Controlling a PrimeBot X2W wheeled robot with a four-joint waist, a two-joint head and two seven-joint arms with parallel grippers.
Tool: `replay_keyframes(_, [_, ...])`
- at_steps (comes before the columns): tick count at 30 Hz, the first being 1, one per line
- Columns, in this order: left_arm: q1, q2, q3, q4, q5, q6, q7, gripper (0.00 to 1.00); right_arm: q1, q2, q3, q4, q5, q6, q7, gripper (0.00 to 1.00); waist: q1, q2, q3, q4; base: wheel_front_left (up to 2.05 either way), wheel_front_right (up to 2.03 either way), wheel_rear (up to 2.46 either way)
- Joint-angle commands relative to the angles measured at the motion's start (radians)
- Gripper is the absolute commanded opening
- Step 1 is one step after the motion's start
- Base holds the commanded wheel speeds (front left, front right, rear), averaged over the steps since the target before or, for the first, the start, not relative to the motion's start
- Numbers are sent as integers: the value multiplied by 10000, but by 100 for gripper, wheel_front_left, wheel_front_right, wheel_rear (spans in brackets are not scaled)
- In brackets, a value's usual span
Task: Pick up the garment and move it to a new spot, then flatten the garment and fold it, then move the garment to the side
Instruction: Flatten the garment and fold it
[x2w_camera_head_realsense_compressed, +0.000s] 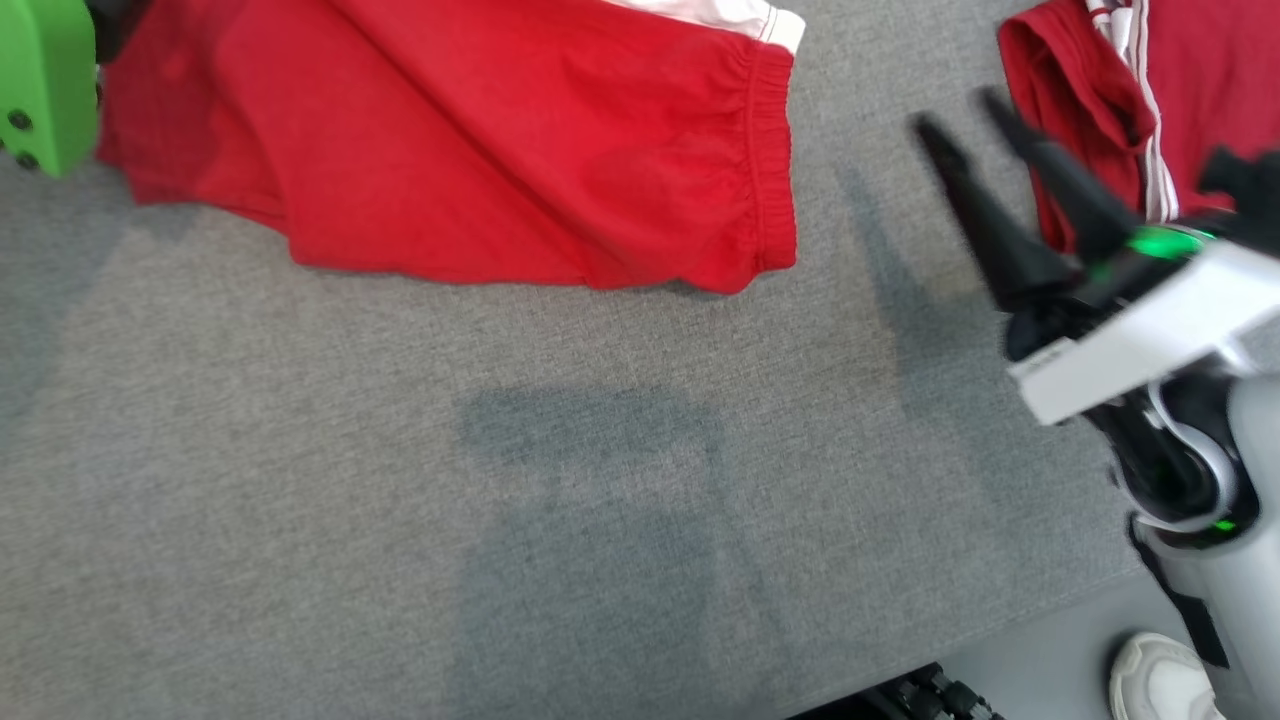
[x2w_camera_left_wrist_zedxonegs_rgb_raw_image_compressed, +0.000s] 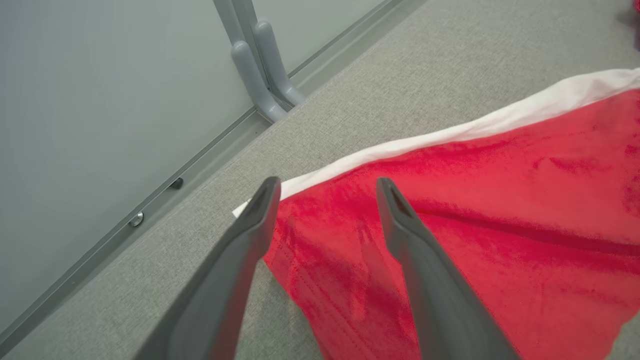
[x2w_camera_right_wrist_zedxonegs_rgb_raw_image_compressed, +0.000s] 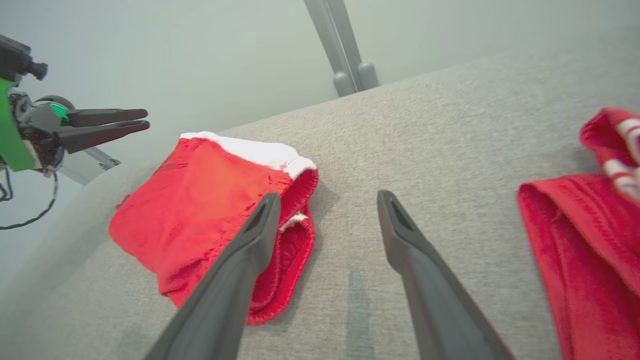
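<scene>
A folded red garment (x2w_camera_head_realsense_compressed: 520, 150) is laid on a grey table (x2w_camera_head_realsense_compressed: 400, 520), its long axis running from one gripper toward the other. Its hem corner is seen beneath the left gripper (x2w_camera_left_wrist_zedxonegs_rgb_raw_image_compressed: 327, 181), jaws spread and empty; its waistband end faces the right gripper (x2w_camera_right_wrist_zedxonegs_rgb_raw_image_compressed: 328, 196), likewise spread. Both layers are probably best pinched together, so the fold is kept.

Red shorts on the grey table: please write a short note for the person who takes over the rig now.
Left gripper: open, empty, above a corner of the red shorts.
Right gripper: open, empty, over bare grey table between the shorts and a second red garment with white stripes.
Done: shorts lie on the table, apparently folded double.
To do: check the fold, then move the shorts to the side.
</scene>
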Motion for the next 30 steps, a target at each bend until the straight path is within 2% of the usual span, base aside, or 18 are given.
replay_keyframes(1, [601, 226, 167, -175, -122, 379, -588, 100, 544, -160, -389, -131, -968, 5, -513, 100, 0, 66, -648, 330, 0, 0, 0])
replay_keyframes(3, [1404, 400, 395, -450, -458, 903, -1525, 100, 1159, -172, -939, -306, -2165, 7, -1186, 100, 0, 66, -952, 428, 0, 0, 0])
replay_keyframes(7, [3089, 574, 532, -625, -825, 1782, -3248, 100, 2201, 218, -2023, -299, -4043, 5, -2627, 100, 0, 66, -1452, 575, 0, 0, 0])
replay_keyframes(10, [4119, 352, 542, -377, -1123, 2191, -4261, 100, 2828, 626, -2533, -11, -5203, 5, -3589, 100, 0, 66, -1653, 668, 0, 0, 0])
replay_keyframes(12, [4614, 79, 545, -103, -1341, 2314, -4711, 100, 3071, 802, -2822, 191, -5934, 4, -4099, 100, 0, 66, -1727, 723, 0, 0, 0])
replay_keyframes(16, [5039, -520, 527, 686, -1454, 2367, -5300, 100, 3484, 1558, -3394, 382, -7283, 4, -4606, 100, 0, 66, -1753, 848, 0, 0, 0])
replay_keyframes(18, [5096, -826, 530, 1135, -1506, 2316, -5482, 100, 3554, 1899, -3630, 104, -7950, 2, -4651, 100, 0, 66, -1724, 894, 0, 0, 0])
replay_keyframes(21, [5116, -1320, 598, 1724, -1765, 2033, -5619, 100, 3777, 2329, -3834, -116, -8565, 2, -4640, 100, 0, 66, -1669, 915, 0, 0, 0])
replay_keyframes(25, [4794, -1877, 552, 2510, -1814, 1668, -5668, 100, 3976, 2625, -4085, 283, -8744, 4, -4640, 100, 0, 66, -1642, 885, 0, 0, 0])
replay_keyframes(30, [4675, -2255, 361, 3037, -1878, 1472, -5267, 100, 4005, 2687, -4121, 609, -8657, 2, -4642, 100, 0, 66, -1654, 868, 0, 0, 0])
